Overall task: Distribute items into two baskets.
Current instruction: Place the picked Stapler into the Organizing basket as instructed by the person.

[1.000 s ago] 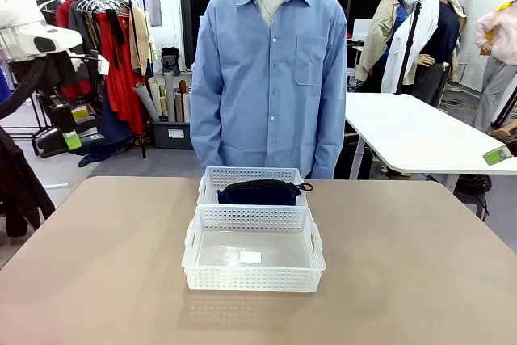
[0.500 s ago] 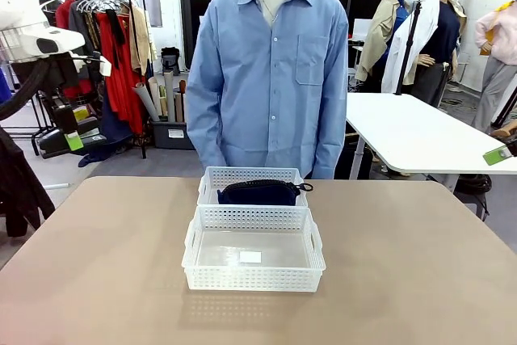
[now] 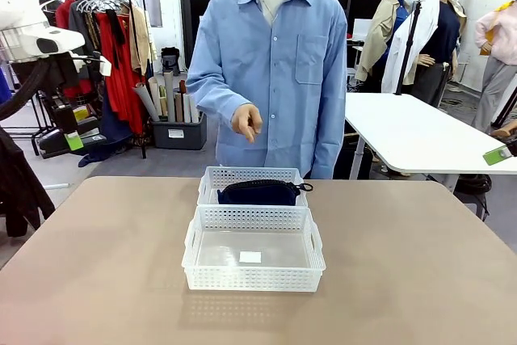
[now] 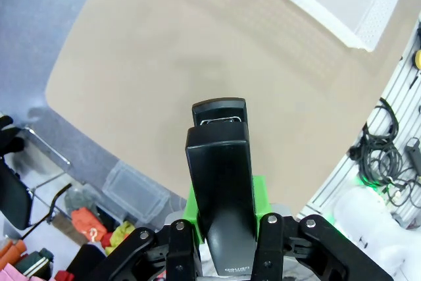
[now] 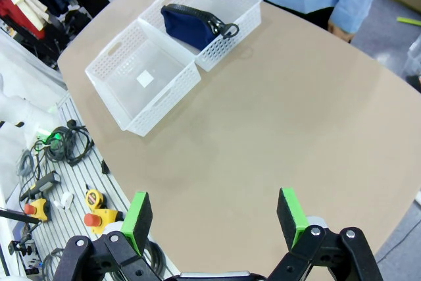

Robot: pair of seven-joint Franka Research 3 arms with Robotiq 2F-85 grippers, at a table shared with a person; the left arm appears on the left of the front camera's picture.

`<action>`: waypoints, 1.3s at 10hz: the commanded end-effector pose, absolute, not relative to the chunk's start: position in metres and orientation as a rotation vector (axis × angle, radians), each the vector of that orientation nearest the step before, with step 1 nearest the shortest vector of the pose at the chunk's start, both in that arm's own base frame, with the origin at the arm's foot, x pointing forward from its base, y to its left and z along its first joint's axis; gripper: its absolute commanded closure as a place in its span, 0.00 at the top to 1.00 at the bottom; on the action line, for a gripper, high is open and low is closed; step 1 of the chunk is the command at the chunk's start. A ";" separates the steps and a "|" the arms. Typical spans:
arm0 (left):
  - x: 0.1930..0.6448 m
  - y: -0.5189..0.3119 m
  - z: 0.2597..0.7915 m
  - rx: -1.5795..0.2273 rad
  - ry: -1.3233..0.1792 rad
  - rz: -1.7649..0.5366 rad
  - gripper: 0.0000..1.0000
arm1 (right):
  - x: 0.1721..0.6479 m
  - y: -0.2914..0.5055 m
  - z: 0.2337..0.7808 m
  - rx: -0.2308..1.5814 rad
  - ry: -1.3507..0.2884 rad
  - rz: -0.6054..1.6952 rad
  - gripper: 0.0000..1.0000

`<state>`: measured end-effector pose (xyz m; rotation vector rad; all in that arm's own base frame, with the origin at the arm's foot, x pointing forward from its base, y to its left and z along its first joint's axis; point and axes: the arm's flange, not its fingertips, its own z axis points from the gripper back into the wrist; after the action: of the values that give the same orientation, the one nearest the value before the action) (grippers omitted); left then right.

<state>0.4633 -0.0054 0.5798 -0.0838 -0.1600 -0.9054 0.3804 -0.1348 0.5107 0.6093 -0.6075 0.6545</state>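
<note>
The left gripper (image 4: 222,228) is black, its linked finger bars pinned with round silver screws, and bright green pads (image 4: 258,197) line the insides of the fingers — flat slabs of matte plastic. The right gripper (image 5: 215,218) has the same build: black jointed links, silver screw heads at the pivots, and two green rectangular pads (image 5: 137,218) at the fingertips. In the front view a white, rounded arm housing (image 3: 36,38) carries a black inset patch and a thick black cable. The person (image 3: 271,66) wears a light blue button-up shirt — collared, long-sleeved, one chest pocket — over a cream undershirt.
</note>
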 end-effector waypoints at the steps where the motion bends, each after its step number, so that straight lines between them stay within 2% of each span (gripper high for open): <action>1: 0.464 -0.004 0.583 -0.077 -0.164 -0.897 0.00 | 0.380 -0.136 0.512 0.606 -0.607 0.657 1.00; 13: 0.464 -0.004 0.583 -0.077 -0.164 -0.897 0.00 | 0.380 -0.136 0.512 0.606 -0.607 0.657 1.00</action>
<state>0.4633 -0.0054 0.5798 -0.0837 -0.1600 -0.9053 0.3804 -0.1348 0.5107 0.6093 -0.6075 0.6545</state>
